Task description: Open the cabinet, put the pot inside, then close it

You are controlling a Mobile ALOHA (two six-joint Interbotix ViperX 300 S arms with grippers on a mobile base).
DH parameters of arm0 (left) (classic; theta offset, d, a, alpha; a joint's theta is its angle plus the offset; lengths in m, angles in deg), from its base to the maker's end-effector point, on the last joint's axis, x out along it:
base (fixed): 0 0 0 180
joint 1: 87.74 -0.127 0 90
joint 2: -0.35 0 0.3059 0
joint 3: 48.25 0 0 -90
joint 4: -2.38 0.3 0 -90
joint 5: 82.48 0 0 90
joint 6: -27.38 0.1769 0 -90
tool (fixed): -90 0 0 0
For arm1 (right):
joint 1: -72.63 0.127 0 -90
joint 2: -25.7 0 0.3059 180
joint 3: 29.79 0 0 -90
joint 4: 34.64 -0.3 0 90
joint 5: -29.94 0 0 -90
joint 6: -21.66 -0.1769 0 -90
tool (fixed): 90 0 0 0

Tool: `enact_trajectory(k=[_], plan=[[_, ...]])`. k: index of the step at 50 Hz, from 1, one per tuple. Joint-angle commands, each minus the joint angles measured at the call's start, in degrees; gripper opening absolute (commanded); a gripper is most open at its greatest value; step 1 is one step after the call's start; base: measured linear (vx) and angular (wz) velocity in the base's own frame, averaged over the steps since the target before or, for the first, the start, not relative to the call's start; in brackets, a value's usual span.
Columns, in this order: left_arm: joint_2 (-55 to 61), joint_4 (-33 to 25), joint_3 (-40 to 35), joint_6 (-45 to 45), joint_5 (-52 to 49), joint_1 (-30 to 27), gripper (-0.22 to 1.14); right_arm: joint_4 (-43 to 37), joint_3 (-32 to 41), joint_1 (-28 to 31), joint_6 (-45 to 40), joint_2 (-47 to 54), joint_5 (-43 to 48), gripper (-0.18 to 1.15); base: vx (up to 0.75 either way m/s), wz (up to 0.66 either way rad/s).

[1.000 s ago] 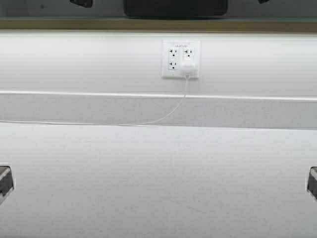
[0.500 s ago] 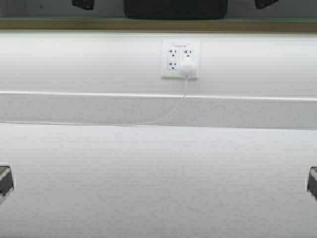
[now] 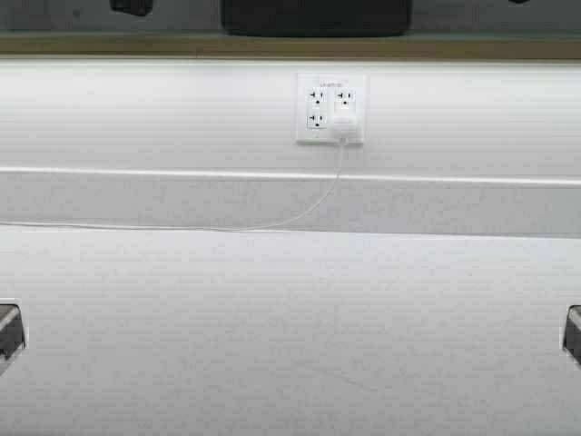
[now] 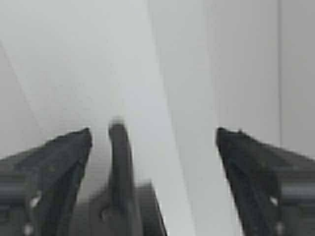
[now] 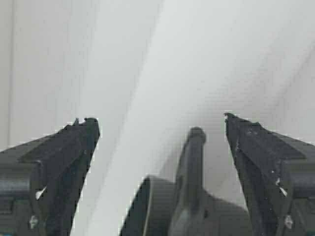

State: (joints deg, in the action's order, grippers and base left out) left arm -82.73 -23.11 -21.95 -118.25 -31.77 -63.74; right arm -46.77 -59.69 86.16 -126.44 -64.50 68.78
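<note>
The black pot (image 3: 316, 16) shows at the top of the high view, just above the cabinet's tan bottom edge (image 3: 290, 44). A dark bit of my left gripper (image 3: 132, 6) shows to its left there; my right gripper is almost out of that view. In the left wrist view my left gripper (image 4: 153, 142) is open, with one loop handle of the pot (image 4: 120, 167) standing free between its fingers, nearer one finger. My right gripper (image 5: 160, 128) is open in the same way around the other handle (image 5: 193, 167). Pale cabinet walls (image 4: 98, 59) lie behind both.
Below the cabinet a white wall carries an outlet plate (image 3: 331, 109) with a white plug and a cord (image 3: 272, 222) trailing left along the backsplash. The white counter (image 3: 290, 345) fills the lower half. Dark pieces show at both lower edges (image 3: 9, 331).
The dark gripper parts on either side of the pot have moved outward, the right one nearly leaving the view. The pot has shifted slightly left.
</note>
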Motion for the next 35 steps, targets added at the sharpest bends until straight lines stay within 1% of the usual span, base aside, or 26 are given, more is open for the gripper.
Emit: enact_trajectory(k=[1, 4, 5, 7, 10, 12, 13, 14, 15, 16, 17, 18, 20, 22, 23, 25, 31, 35], plan=[[-4.4, 4.6, 2.4, 1.0, 0.1, 0.1, 0.97, 6.6, -1.3, -0.6, 1.4, -4.0, -1.1, 1.0, 0.0, 0.0], [-6.0, 8.3, 3.9, 2.8, -2.0, 0.1, 0.82, 10.4, -1.8, -0.6, 3.5, -5.1, -4.4, 0.9, 0.0, 0.0], [-6.6, 9.1, 4.3, 3.8, -3.3, 0.1, 0.75, 11.6, -1.8, -0.6, 4.5, -5.4, -5.8, 0.85, -0.01, -0.01], [-7.8, 10.4, 5.1, 6.4, -6.2, 0.1, 0.55, 14.0, -1.8, -0.6, 6.7, -6.2, -9.5, 0.71, -0.01, -0.01], [-9.6, 10.9, 6.2, 12.0, -11.8, 0.1, 0.16, 17.8, -1.8, -0.5, 11.2, -7.3, -15.0, 0.41, -0.01, -0.01], [-10.8, 11.0, 6.9, 16.7, -15.4, 0.1, -0.06, 20.0, -1.8, 0.0, 14.8, -8.2, -18.5, 0.19, -0.01, -0.02], [-11.5, 10.8, 7.1, 19.1, -17.1, 0.1, -0.14, 21.2, -2.1, 0.3, 15.6, -8.9, -20.3, 0.09, -0.02, -0.02], [-12.1, 10.8, 7.4, 21.4, -18.9, 0.1, -0.17, 22.4, -2.2, 0.4, 16.5, -9.4, -21.7, 0.0, -0.02, -0.02], [-12.7, 10.8, 7.6, 24.1, -20.6, 0.1, -0.16, 23.3, -2.3, 0.8, 17.7, -9.9, -23.3, -0.07, -0.02, -0.01], [-13.4, 10.6, 7.9, 26.5, -22.3, 0.1, -0.13, 24.3, -2.4, 1.1, 19.0, -10.4, -24.9, -0.1, -0.03, -0.02], [-14.2, 10.5, 8.1, 28.9, -24.2, 0.1, -0.08, 25.0, -2.6, 1.2, 20.4, -10.8, -26.2, -0.11, -0.03, -0.02], [-14.9, 10.3, 8.3, 31.4, -26.1, 0.1, -0.03, 25.5, -2.7, 1.5, 21.9, -11.2, -27.3, -0.09, -0.03, -0.02], [-16.5, 9.7, 8.6, 35.7, -29.2, 0.1, 0.06, 25.8, -3.1, 1.8, 24.4, -12.1, -29.4, -0.01, -0.04, -0.02], [-17.9, 9.1, 9.1, 39.2, -31.8, 0.1, 0.11, 25.8, -3.6, 2.1, 26.6, -12.9, -30.9, 0.07, -0.05, -0.04], [-18.5, 8.8, 9.3, 40.8, -33.0, 0.1, 0.11, 25.8, -3.9, 2.3, 27.7, -13.3, -31.4, 0.11, -0.06, -0.05], [-20.4, 8.3, 10.5, 44.1, -34.9, 0.1, 0.08, 25.8, -4.6, 2.9, 29.2, -14.0, -32.3, 0.13, -0.07, -0.06], [-24.3, 7.9, 14.1, 46.8, -36.6, 0.1, 0.05, 25.7, -7.0, 5.2, 31.0, -14.8, -33.8, 0.07, -0.1, -0.09], [-25.8, 8.4, 16.9, 47.3, -36.8, 0.1, 0.05, 25.8, -8.3, 6.4, 31.1, -14.2, -33.4, 0.07, -0.14, -0.11]])
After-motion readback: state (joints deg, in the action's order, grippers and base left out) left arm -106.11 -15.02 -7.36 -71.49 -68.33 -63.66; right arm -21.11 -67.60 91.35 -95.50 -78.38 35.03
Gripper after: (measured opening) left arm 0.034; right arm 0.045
